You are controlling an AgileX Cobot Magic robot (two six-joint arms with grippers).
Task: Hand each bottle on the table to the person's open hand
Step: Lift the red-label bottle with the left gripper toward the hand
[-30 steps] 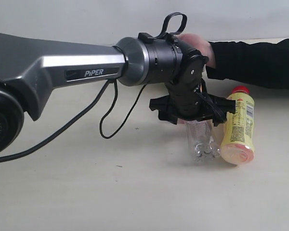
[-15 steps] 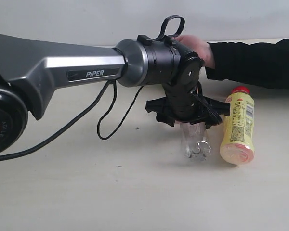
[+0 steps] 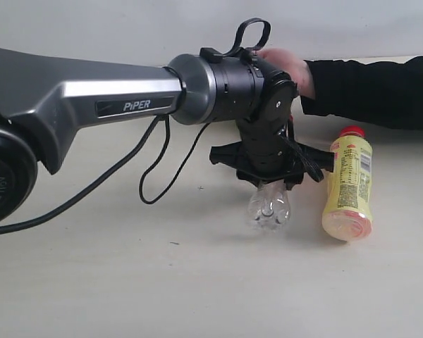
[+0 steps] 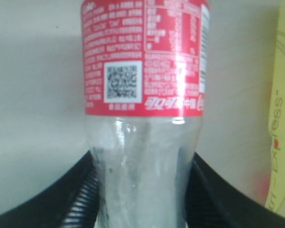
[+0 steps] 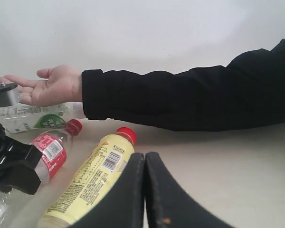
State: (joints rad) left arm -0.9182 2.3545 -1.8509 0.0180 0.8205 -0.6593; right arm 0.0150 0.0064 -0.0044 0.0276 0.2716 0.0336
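Note:
The clear bottle with the red label [image 3: 269, 208] lies base-forward under my left gripper [image 3: 271, 176]. In the left wrist view the two black jaws press both sides of this bottle [image 4: 142, 95] at its clear waist, so my left gripper [image 4: 142, 190] is shut on it. The yellow bottle with a red cap [image 3: 348, 186] lies on the table [image 3: 197, 282] just to the right. The person's open hand [image 3: 289, 67] is palm up behind the gripper. In the right wrist view a bottle with a green-white label [image 5: 33, 118] lies below the hand [image 5: 50, 85]. My right gripper [image 5: 145, 159] is shut and empty.
The person's black-sleeved arm [image 3: 374, 91] stretches along the back right of the table. A black cable [image 3: 162, 169] loops down from the left arm's wrist. A pale wall stands behind the table.
The left jaws have closed in on the red-label bottle. Its clear base has swung left, away from the yellow bottle. The yellow bottle and the hand stayed put.

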